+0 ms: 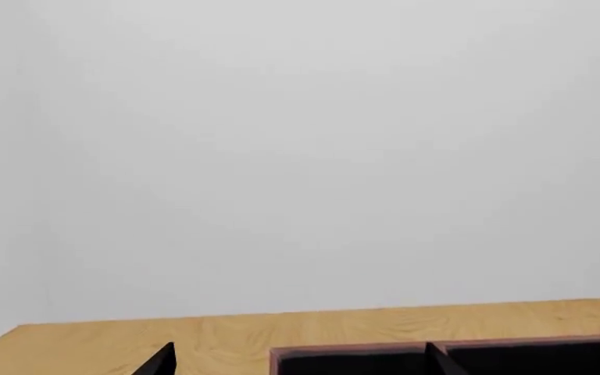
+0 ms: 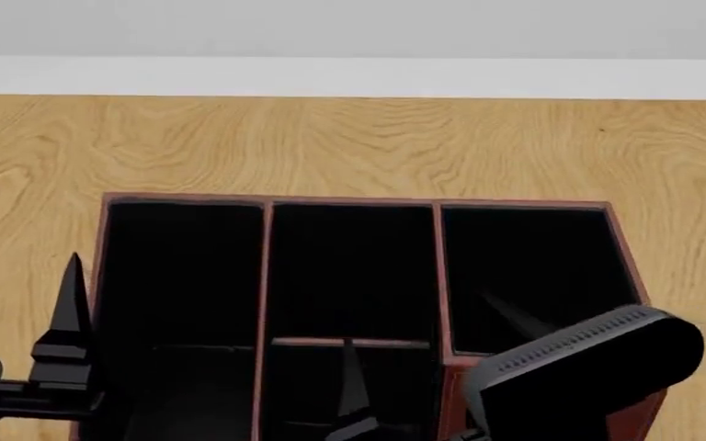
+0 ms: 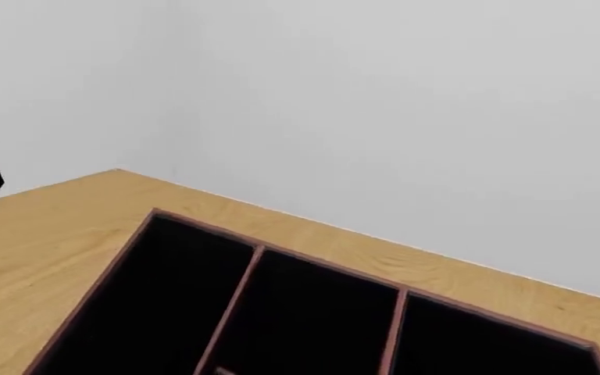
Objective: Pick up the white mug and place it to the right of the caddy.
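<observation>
A wooden table (image 2: 353, 138) with swirling pale grain is filling the head view, and the caddy (image 2: 433, 276), a large dark red-brown box with thin leather-look walls and deep black compartments, is sitting in the lower centre of the frame. The white mug is not showing in any view, so its place cannot be told. The left gripper (image 2: 65, 354) is poking up at the lower left as a dark pointed finger; whether it is spread or closed cannot be told. The right gripper (image 2: 371, 404) is showing at the bottom centre beside its bulky black arm, its state equally unclear. To do this step well, the robot likely needs to look around for the mug before reaching.
</observation>
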Robot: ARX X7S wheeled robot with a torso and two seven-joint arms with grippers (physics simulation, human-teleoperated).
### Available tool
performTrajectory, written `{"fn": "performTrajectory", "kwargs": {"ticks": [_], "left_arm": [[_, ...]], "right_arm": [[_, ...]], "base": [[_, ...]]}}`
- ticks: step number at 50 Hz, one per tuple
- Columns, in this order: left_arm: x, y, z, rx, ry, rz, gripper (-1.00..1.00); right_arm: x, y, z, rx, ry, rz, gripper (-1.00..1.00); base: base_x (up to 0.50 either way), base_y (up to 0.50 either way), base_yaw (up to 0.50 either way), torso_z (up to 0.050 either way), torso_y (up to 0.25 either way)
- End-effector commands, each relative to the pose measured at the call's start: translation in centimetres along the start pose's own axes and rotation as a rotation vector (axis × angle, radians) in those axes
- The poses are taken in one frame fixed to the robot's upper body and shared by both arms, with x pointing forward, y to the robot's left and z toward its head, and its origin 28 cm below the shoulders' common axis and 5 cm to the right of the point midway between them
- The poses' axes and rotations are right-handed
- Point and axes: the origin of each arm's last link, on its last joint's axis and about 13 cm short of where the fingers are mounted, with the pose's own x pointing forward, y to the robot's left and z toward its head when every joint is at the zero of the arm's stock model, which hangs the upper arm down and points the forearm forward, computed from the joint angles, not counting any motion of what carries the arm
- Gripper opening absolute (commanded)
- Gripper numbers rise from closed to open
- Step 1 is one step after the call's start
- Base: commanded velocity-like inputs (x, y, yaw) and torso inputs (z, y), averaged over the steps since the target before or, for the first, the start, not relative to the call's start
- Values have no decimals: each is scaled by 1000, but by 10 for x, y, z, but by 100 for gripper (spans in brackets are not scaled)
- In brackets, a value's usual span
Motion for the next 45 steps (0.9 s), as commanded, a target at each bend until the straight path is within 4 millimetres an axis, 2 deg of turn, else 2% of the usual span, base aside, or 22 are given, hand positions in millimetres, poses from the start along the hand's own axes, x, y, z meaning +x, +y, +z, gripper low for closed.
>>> {"fn": "performTrajectory", "kwargs": {"ticks": [1,8,9,27,45], "left_arm": [[2,1,1,5,-4,3,100],[2,1,0,4,-2,2,100],[2,1,1,4,-3,1,100],[4,0,3,0,-4,3,100],[9,0,0,-7,2,-3,100]], "right_arm": [[-13,9,14,-26,66,114,100],[-24,16,22,-25,144,159,100],[-27,18,22,12,165,208,100],[-39,27,28,34,304,257,100],[-43,40,18,39,431,297,100]], "base": [[0,0,0,0,0],[0,0,0,0,0],[0,0,0,0,0],[0,0,0,0,0],[0,0,0,0,0]]}}
